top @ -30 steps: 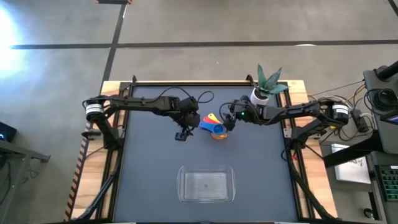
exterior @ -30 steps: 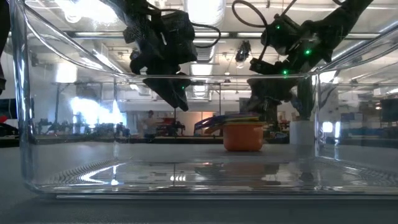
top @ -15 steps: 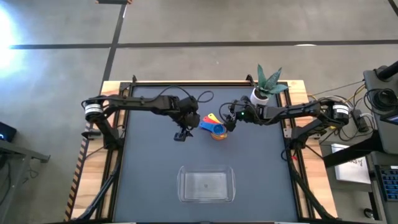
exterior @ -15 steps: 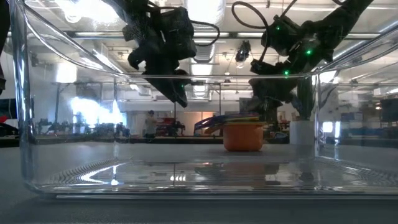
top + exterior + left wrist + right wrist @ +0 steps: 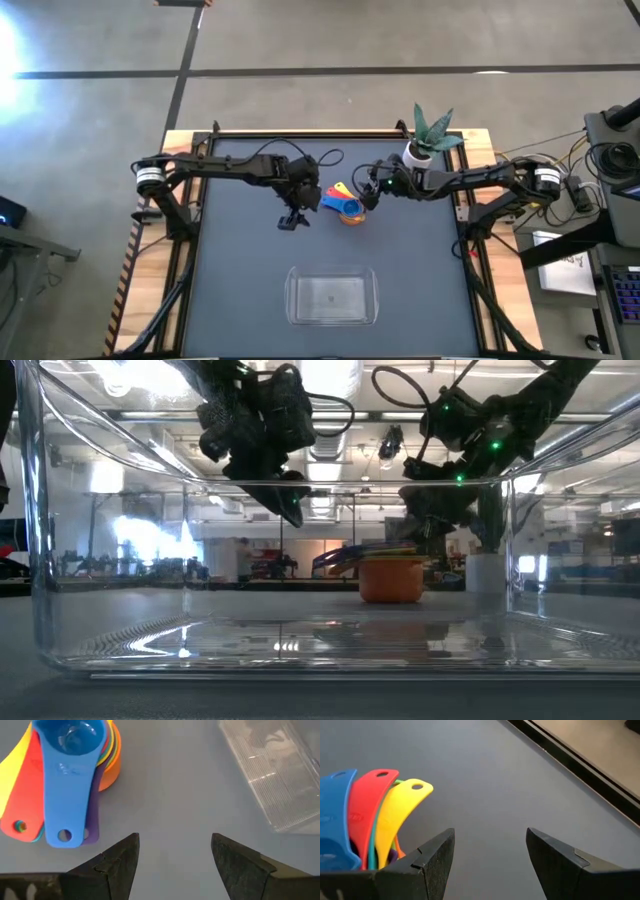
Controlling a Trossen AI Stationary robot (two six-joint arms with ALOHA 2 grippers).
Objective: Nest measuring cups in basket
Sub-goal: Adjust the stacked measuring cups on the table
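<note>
- On the dark grey rectangular table [image 5: 240,260], seen from above, both dark arms reach toward the centre from the 9 and 3 o'clock edges.
- Clear, colourless rectangular plastic basket [image 5: 331,297] with rounded corners and low walls: sits toward the 6 o'clock edge of the table, well apart from both grippers. Nothing is visible inside it.
- Left gripper [image 5: 291,218]: raised off the table, at 9 o'clock of the cup stack and near it. Fingers [image 5: 114,865] stand apart, with only bare table surface between them; nothing is held.
- Right gripper [image 5: 368,196]: just beside the stack, at its 2 o'clock side. Its pincer is spread wide, nothing between the fingers [image 5: 427,862], only table surface.
- Green leafy plant in a small white pot [image 5: 428,138]: near the table's 1 o'clock corner, beside the right arm.
- Stack of nested plastic measuring cups [image 5: 344,204]: resting on the table just 12 o'clock of its centre, between the two grippers and outside the basket. Orange cup [image 5: 391,580] at the bottom, blue cup [image 5: 74,750] uppermost.
- Flat handles fan out from the stack: blue, red [image 5: 365,805] and yellow [image 5: 397,815] are plainly visible, with green, purple and orange edges beneath.
</note>
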